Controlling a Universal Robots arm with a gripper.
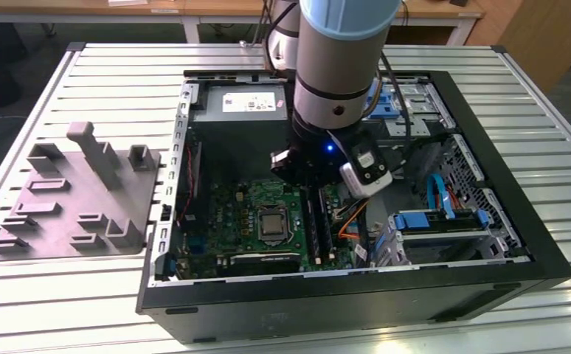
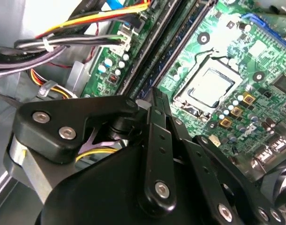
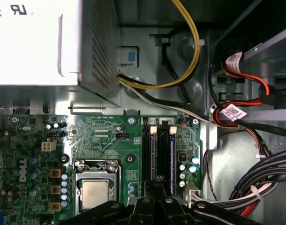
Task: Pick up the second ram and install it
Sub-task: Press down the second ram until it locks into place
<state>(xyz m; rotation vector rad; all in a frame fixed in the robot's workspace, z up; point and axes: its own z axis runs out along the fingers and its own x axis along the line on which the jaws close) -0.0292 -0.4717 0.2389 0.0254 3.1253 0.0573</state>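
The word DELL can be made out on the motherboard. The grey metal box (image 3: 49, 42) carries a white label with dark marks, and small white tags (image 3: 233, 59) with barcode-like stripes sit on the red cables.

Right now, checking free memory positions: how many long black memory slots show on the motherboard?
2. The nearer slot lies beside the processor socket, the farther slot right alongside. The gripper covers their ends; others may be hidden.
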